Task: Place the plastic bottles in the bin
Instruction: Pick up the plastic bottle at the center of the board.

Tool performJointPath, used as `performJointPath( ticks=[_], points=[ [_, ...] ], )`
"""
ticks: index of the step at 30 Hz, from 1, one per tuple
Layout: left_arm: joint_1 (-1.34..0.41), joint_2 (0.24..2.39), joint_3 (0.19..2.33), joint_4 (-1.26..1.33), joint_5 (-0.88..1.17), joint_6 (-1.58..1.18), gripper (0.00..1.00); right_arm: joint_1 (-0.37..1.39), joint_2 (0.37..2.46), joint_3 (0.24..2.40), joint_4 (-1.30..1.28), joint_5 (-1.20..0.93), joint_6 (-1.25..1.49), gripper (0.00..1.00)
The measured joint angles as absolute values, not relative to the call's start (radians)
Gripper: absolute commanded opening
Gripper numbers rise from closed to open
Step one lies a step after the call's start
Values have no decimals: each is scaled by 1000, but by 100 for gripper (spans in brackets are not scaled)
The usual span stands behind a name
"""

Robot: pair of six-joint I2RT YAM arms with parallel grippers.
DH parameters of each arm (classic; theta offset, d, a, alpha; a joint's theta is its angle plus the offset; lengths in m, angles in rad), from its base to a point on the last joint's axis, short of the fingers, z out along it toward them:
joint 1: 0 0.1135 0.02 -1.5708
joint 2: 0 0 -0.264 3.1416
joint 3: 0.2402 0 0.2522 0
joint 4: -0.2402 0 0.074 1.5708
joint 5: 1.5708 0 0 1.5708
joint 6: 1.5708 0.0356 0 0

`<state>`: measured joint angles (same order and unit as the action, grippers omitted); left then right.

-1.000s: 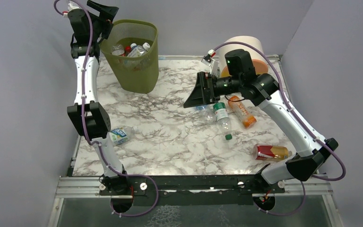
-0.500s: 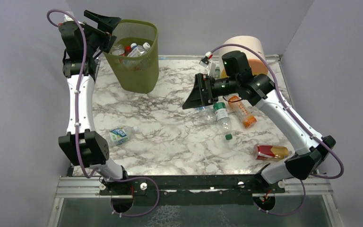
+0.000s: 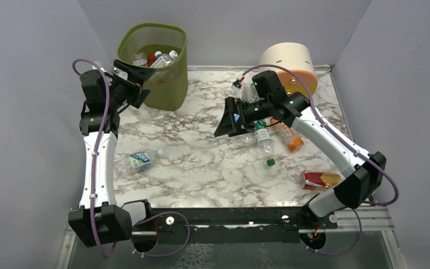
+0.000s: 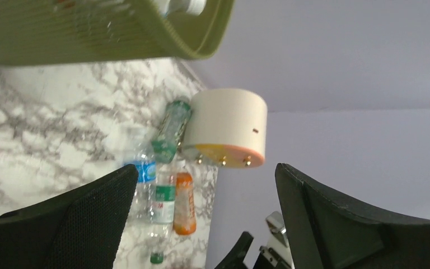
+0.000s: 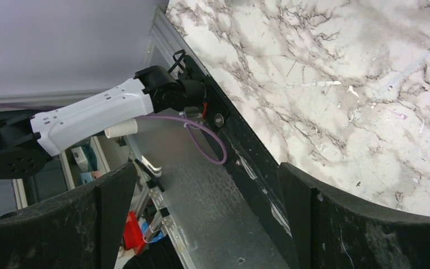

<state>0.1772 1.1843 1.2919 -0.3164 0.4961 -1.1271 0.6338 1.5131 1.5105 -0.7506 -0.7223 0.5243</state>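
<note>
The olive-green mesh bin (image 3: 162,84) stands at the back left with several bottles (image 3: 158,58) inside; its rim also shows in the left wrist view (image 4: 117,33). My left gripper (image 3: 136,85) is open and empty, just left of the bin's front wall. My right gripper (image 3: 228,117) is open and empty, held above the table's middle. Right of it lie a green-label bottle (image 3: 263,138) and an orange-filled bottle (image 3: 289,138). A blue-label bottle (image 3: 136,161) lies at the left. A red-and-gold can (image 3: 320,180) lies at the front right.
A cream cylinder (image 3: 287,59) with an orange face lies at the back right, with a green bottle (image 4: 171,130) against it. Grey walls close in three sides. The right wrist view looks down past the table's front rail (image 5: 246,162) at the left arm's base (image 5: 89,119).
My left arm has dropped from above the bin's left rim to lower, beside the bin's front. My right gripper has moved slightly down. Both stay open and empty.
</note>
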Motion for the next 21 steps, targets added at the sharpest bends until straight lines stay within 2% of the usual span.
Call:
performJointPath(
  ticks=[5,13,21],
  points=[
    [144,1163,1179,-359,503,-1129,99,634,1499,1510,-765,-683,525,99],
    [126,1129,1142,-371,503,-1120,99,634,1481,1510,-816,-659,526,99],
    [124,1146,1245,-587,402,-1020,99,634,1493,1535,-832,-661,523,99]
  ],
)
